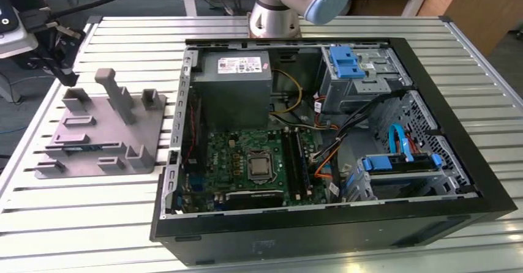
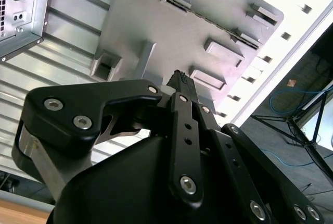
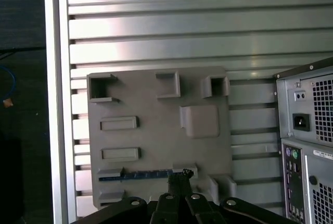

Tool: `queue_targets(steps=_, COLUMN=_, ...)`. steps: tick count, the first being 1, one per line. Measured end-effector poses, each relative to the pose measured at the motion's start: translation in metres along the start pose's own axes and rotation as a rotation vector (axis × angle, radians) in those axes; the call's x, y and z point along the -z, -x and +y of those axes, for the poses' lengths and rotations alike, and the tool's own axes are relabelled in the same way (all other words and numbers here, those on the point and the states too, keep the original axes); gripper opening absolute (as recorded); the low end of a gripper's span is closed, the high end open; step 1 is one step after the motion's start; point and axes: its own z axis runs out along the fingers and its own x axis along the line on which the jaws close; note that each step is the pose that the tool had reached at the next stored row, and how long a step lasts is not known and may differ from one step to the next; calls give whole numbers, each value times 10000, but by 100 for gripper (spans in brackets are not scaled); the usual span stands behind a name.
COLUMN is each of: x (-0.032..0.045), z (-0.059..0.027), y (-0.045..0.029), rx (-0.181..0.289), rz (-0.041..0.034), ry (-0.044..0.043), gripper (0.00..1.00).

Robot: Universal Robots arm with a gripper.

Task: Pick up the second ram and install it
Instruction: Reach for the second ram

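The second ram [image 3: 145,174] is a thin blue-green strip standing on its edge in the grey fixture plate [image 3: 156,130]. It also shows as a dark strip in the exterior view [image 1: 86,145] and in the second wrist view [image 2: 213,24]. My gripper [image 1: 65,76] hangs above the plate, on the exterior view's left, almost over the ram. In both wrist views the black fingers [image 2: 183,86] lie pressed together with nothing between them. The gripper [image 3: 179,176] lines up with one end of the ram.
An open computer case [image 1: 327,144] lies on the slatted metal table [image 1: 82,212], to the exterior view's right of the plate. Inside are the motherboard with long black memory slots [image 1: 293,157], a power supply [image 1: 233,86], cables and blue drive brackets. Upright posts [image 1: 114,95] rise from the plate.
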Motion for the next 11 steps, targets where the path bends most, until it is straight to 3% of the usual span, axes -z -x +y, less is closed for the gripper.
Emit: queue_targets(steps=11, x=-97, z=-9, y=-55, rx=1, rz=0, ry=0, gripper=10)
